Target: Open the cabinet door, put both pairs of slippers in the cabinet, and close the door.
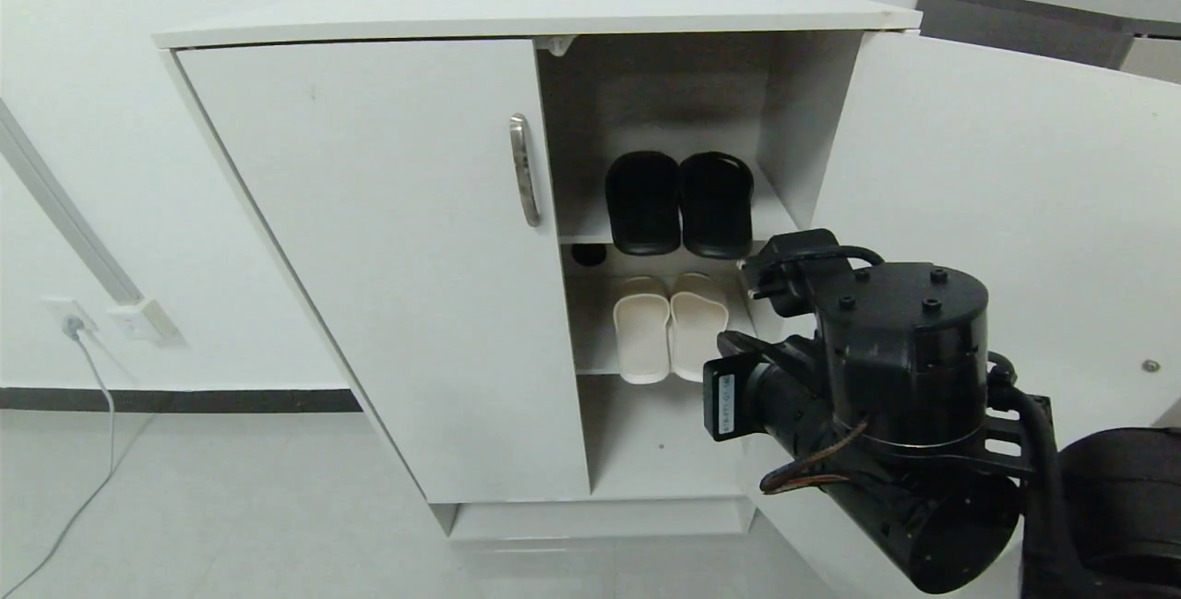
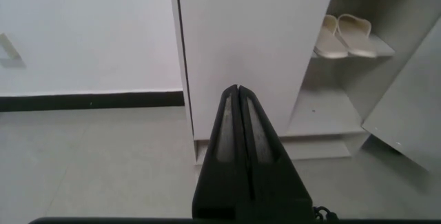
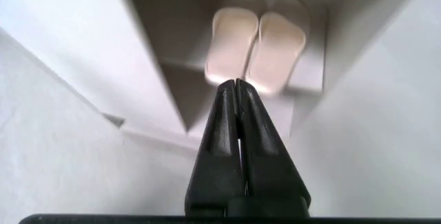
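The cabinet is a white box of smooth, flat boards. Its left door is shut and carries a slim, curved metal handle near the inner edge. Its right door stands wide open, and the inside shows.

The black slippers lie side by side on the upper shelf of the cabinet; they look matte, with rounded ends. The white slippers, smooth and thick-soled, lie side by side on the middle shelf, directly under the black pair. The ends of both pairs reach a little over the shelf edges.

The right gripper hangs in front of the open side of the cabinet, just before the white slippers. Its long black fingers are pressed together and grasp nothing.

The left gripper is low before the left door, above the glossy grey floor. Its fingers are also closed flat against each other, with nothing between them
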